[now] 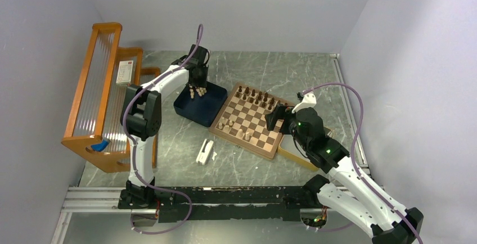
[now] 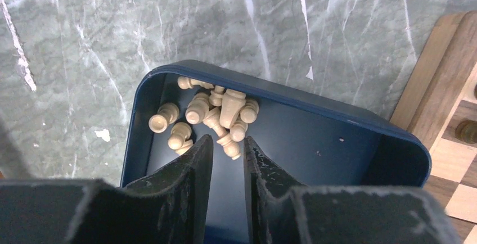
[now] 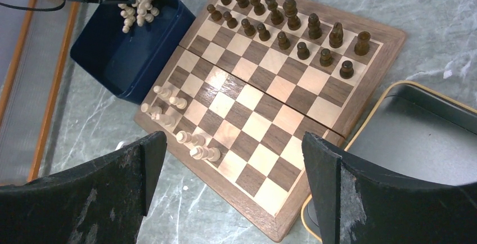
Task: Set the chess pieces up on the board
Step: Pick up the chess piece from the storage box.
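The work surface is a grey-green marbled table [image 1: 292,75] enclosed by pale walls. The board [image 1: 254,133] lies at the centre, turned at an angle to the table edges. Dark brown chess pieces [image 3: 281,22] stand in 2 rows along its far edge. A few pale tan pieces [image 3: 169,109] occupy its near-left corner, all standing upright.

The dark blue tray [image 2: 281,89] sits just beside the board's left edge, with a heap of pale pieces [image 2: 216,112] in 1 corner. The left gripper [image 2: 228,143] points down into this tray, fingers narrowly parted, 1 pale piece at their tips. A pinch cannot be confirmed.

The right gripper [image 3: 233,143] hovers over the board's right part, fingers spread wide, carrying nothing. A yellow-rimmed tray [image 3: 394,86] lies beside the board's right edge.
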